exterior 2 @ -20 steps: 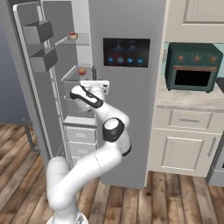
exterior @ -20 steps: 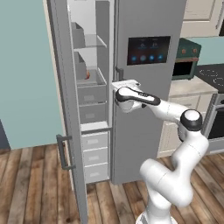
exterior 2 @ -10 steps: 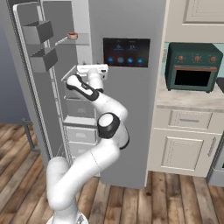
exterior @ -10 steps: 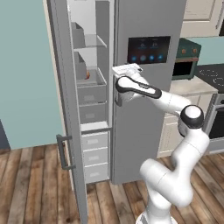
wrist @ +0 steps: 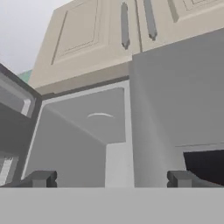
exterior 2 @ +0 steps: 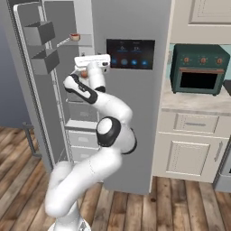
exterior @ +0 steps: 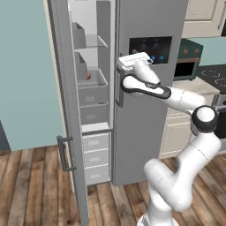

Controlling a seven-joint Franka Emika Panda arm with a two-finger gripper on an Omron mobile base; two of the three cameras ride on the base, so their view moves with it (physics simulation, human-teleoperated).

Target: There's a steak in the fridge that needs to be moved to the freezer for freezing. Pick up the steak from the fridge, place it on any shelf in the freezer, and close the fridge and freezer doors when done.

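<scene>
Little of the task is done. The freezer (exterior: 93, 95) stands open, its plain freezer door (exterior: 66, 110) swung out to the left. The fridge door (exterior: 145, 128) on the right is shut flush. The steak, I judge, lies behind that shut door, so it is not yet picked up. Left to do: open the fridge, lift the steak, set it on a freezer shelf, and shut both doors.

The pincer (exterior: 131, 58) sits high against the fridge door, just beside the top of its handle (exterior: 118, 90) and left of the panel (exterior: 150, 46). In the hand view its fingertips (wrist: 41, 178) stand wide apart with nothing between them.

Both doors are flat matte grey slabs with vertical bar handles. The panel is dark and glossy with small lit icons. Inside the freezer are thin clear glass shelves (exterior: 96, 43) above boxy grey bins (exterior: 92, 114). A small round orange-red fruit (exterior: 88, 75) rests on a shelf there.
</scene>
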